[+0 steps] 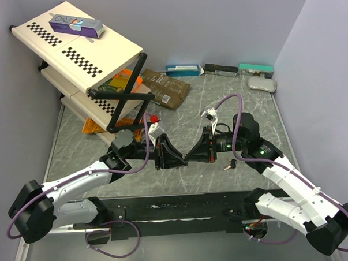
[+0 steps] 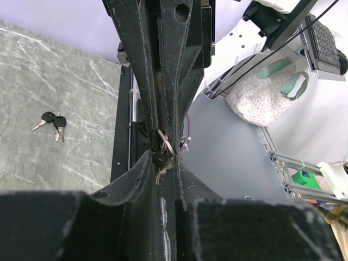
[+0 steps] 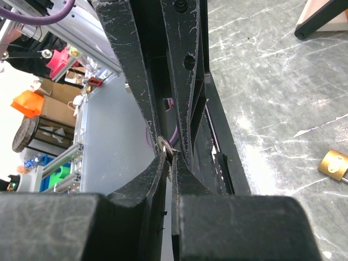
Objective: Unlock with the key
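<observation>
My two grippers meet tip to tip above the middle of the table. The left gripper (image 1: 182, 159) (image 2: 163, 161) is shut on a small bunch of keys (image 2: 161, 159) on a metal ring (image 3: 167, 145). From the opposite side, the right gripper (image 1: 189, 157) (image 3: 169, 157) is shut on the same bunch at the ring. Each wrist view shows the other arm's black fingers (image 2: 163, 81) pressed against its own. A brass padlock (image 3: 334, 166) lies on the grey marble table (image 3: 272, 81), apart from both grippers; the top view does not show it.
A second pair of black-headed keys (image 1: 230, 164) (image 2: 53, 120) lies on the table near the right arm. A cream folding shelf (image 1: 78, 51) with a box (image 1: 76, 24) stands at the back left. Flat packets (image 1: 166, 87) and boxes (image 1: 217, 69) line the back wall. A black rail (image 1: 177, 208) runs along the near edge.
</observation>
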